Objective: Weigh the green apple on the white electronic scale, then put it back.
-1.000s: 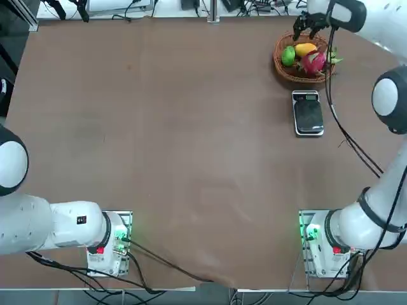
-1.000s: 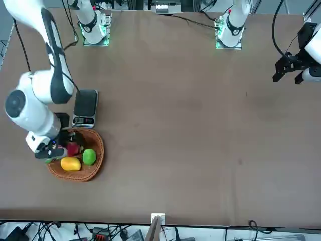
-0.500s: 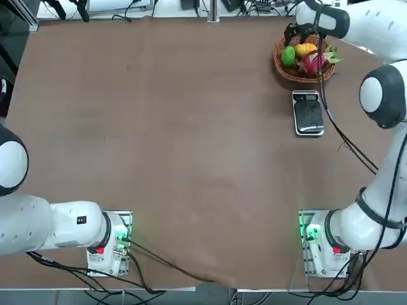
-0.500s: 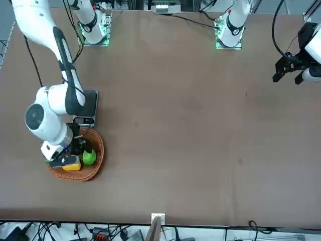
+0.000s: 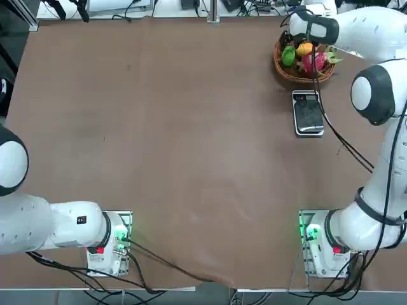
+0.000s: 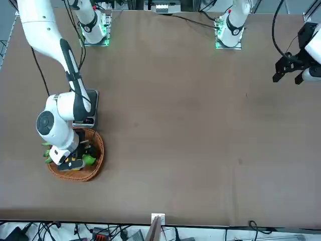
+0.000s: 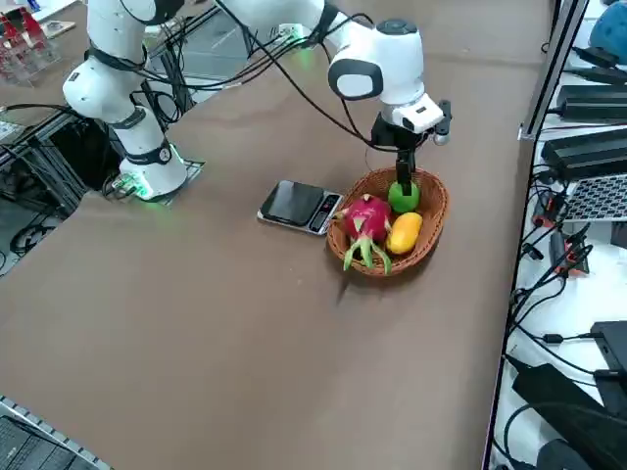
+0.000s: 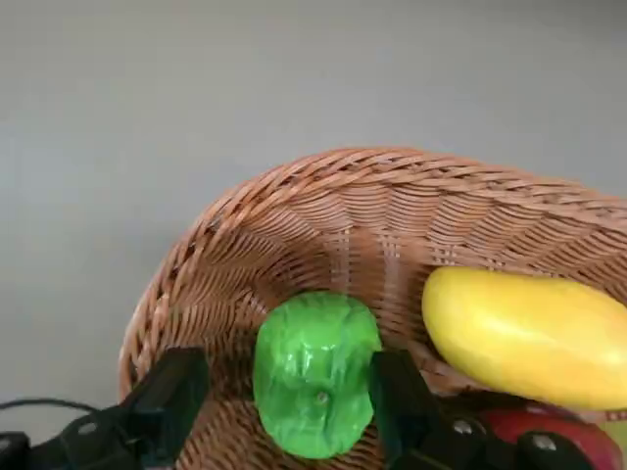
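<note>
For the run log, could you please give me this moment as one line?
right gripper: open, fingers astride green apple | apple: in wicker basket, not lifted | white electronic scale: bare

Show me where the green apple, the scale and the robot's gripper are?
green apple [image 8: 315, 372]: right wrist view, middle of its skin.
white electronic scale [image 5: 308, 115]: top view, dark top plate.
right gripper [image 8: 294, 392]: right wrist view, between its open fingers, straddling the apple.

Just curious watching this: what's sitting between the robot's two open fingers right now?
The green apple, seen in the right wrist view, inside the wicker basket.

Bright green apple [image 8: 315, 384], tan woven basket [image 8: 294, 225], yellow fruit [image 8: 529, 338]
</note>
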You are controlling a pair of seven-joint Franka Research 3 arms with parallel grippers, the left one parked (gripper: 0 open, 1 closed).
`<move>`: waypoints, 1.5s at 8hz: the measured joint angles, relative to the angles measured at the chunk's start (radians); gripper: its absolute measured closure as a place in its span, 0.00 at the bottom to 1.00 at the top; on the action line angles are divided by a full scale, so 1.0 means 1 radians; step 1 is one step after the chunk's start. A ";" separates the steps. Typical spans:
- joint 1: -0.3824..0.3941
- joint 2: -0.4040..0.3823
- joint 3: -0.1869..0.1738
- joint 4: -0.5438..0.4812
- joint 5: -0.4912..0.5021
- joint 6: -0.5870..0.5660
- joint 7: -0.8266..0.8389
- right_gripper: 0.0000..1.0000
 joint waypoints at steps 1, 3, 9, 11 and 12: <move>0.001 0.002 0.000 0.001 -0.021 0.001 0.000 0.00; 0.001 0.014 0.000 0.001 -0.036 0.021 0.000 0.00; 0.001 0.056 -0.002 0.000 -0.037 0.034 0.000 0.00; 0.000 0.067 -0.002 -0.001 -0.037 0.034 0.000 0.00; -0.001 0.071 -0.002 -0.001 -0.037 0.034 0.000 0.03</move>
